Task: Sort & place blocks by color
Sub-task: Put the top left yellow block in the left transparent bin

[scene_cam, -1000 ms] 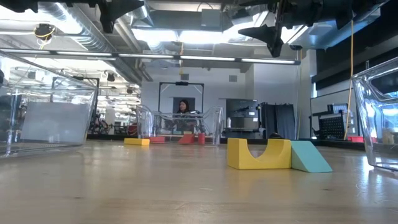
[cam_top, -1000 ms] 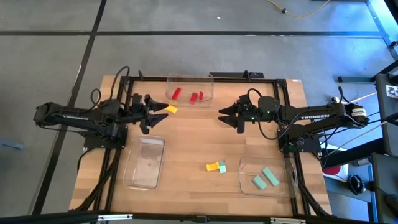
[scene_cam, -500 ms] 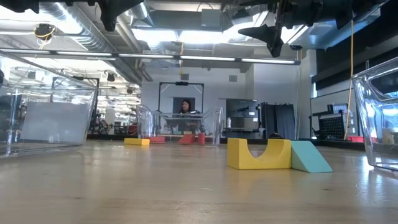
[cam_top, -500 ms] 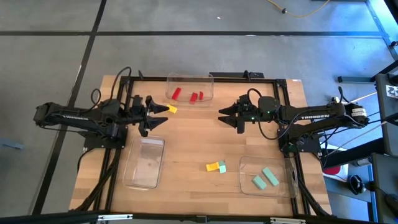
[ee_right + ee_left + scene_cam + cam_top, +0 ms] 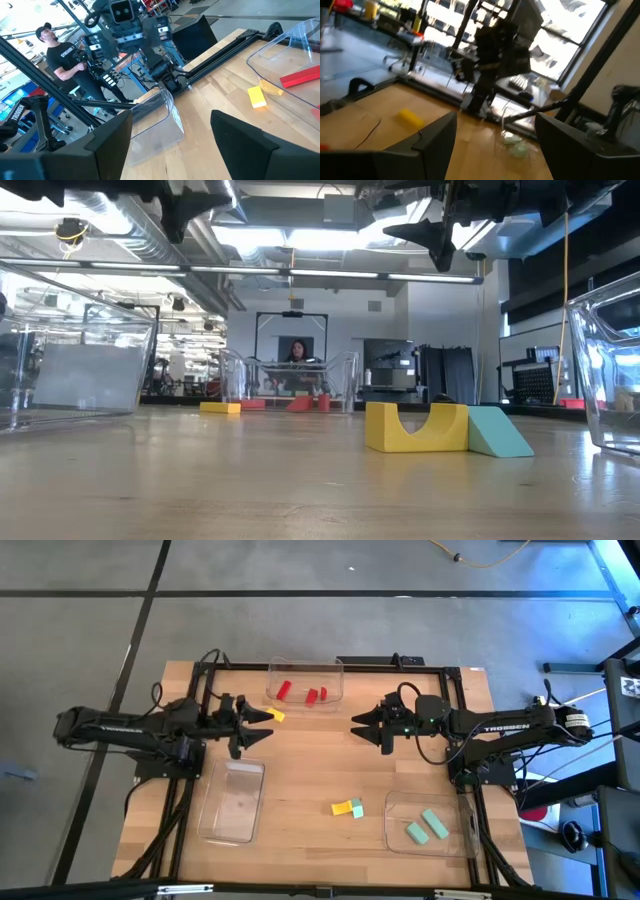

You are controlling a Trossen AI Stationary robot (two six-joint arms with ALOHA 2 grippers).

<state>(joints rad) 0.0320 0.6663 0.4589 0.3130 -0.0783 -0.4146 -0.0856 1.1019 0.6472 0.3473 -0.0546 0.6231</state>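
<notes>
Reds [image 5: 301,693] and two greens [image 5: 425,824] are trayed; two yellows [image 5: 275,715] and one green [image 5: 357,808] remain loose. Left gripper [image 5: 262,724] and right gripper [image 5: 358,725] hover spread, empty.

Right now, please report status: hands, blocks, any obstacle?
Left hand open, empty, beside yellow block. Right hand open, empty, mid-table. Yellow arch block and green wedge loose. Nothing in the way.

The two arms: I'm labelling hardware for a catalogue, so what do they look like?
Both are black, slim and jointed. The left gripper and right gripper have two tapered dark fingers. White TROSSEN lettering marks the links; black cables loop along them.
</notes>
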